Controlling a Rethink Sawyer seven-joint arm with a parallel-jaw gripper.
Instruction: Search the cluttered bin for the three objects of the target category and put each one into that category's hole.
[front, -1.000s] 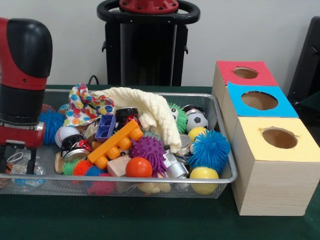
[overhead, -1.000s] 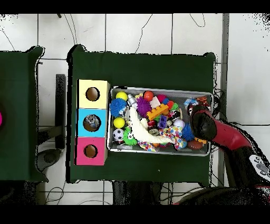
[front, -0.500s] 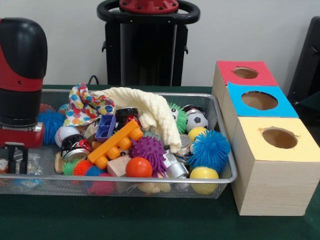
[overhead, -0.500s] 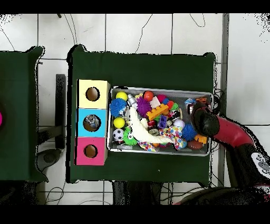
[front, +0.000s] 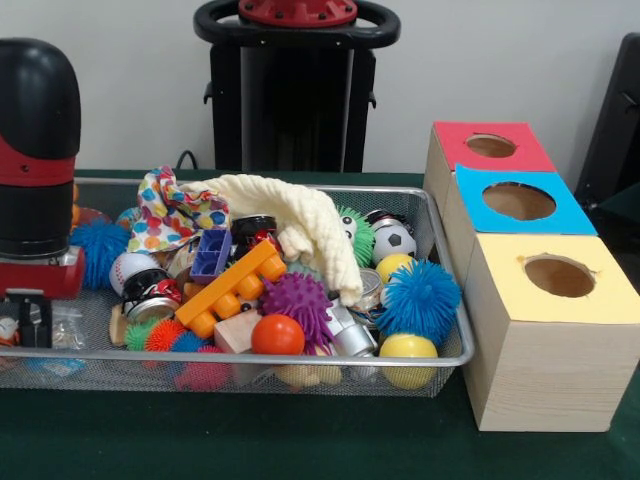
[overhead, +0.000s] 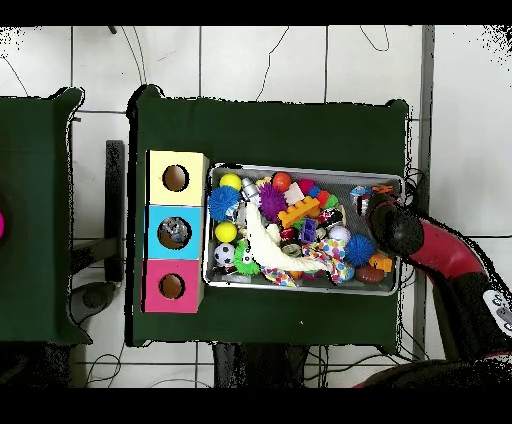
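Red and black, the arm's tool (front: 30, 322) hangs low over one end of the wire-mesh bin (front: 250, 372), at the picture's left edge in the front view. Its dark fingers (front: 40, 322) point down at a clear plastic bag (front: 68, 328) lying on the mesh, but whether they are parted or pressed together cannot be told, and nothing is seen held between them. From overhead, the arm's black end (overhead: 392, 226) covers the middle of the bin's end farthest from the boxes.

Toys crowd the bin. A cream cloth (front: 300, 225) is draped over the heap, with a polka-dot cloth (front: 170, 212) bunched beside it. Below them lie an orange building block (front: 232, 287) and a blue block (front: 211, 254), a purple spiky ball (front: 297, 301), a smooth orange ball (front: 277, 335), a baseball (front: 130, 268) and a wooden cube (front: 237, 333). Toward the end next to the boxes sit a large blue spiky ball (front: 420, 297), a soccer ball (front: 394, 241) and two yellow balls, one (front: 408, 358) against the bin's front wall. A second blue spiky ball (front: 100, 250) rests just beside the tool.

Three wooden boxes stand in a row on the green desk (front: 300, 440), just beside the bin: the yellow-topped box (front: 550, 330), the blue-topped box (front: 518, 202) and the red-topped box (front: 488, 146), each with a round hole in its top.
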